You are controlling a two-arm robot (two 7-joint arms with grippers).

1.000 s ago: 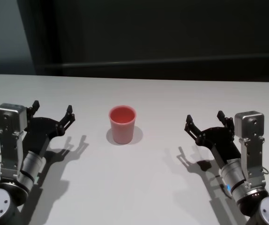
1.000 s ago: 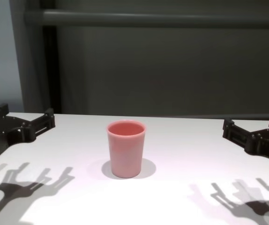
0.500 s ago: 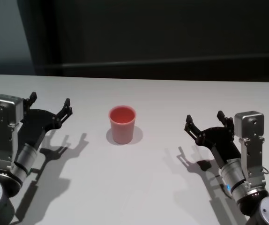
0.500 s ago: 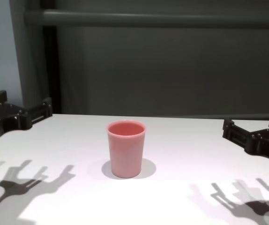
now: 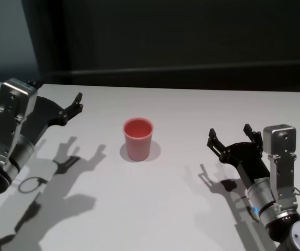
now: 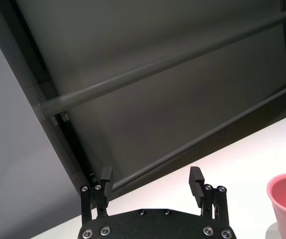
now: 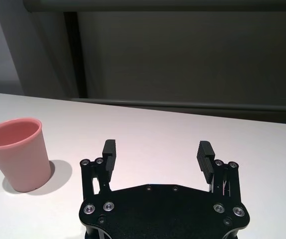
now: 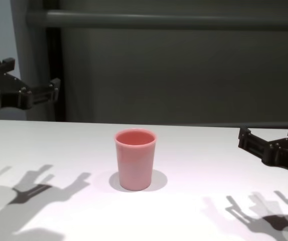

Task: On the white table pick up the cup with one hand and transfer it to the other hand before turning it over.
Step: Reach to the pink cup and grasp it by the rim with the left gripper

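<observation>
From where I sit nothing of the job is done yet: the cup (image 5: pixel 138 138) stands untouched mid-worktop (image 5: pixel 165 209), so the pick-up, the hand-over and the turning-over are all left. It is upright, long axis vertical, rim up, base down. My left tool (image 5: pixel 56 102) hangs raised to its left, my right tool (image 5: pixel 233 137) low to its right, both spread wide, holding nothing.

Left tool (image 5: pixel 56 102) raised, fingers spread wide; right tool (image 5: pixel 229 139) low, likewise spread, both empty.
</observation>
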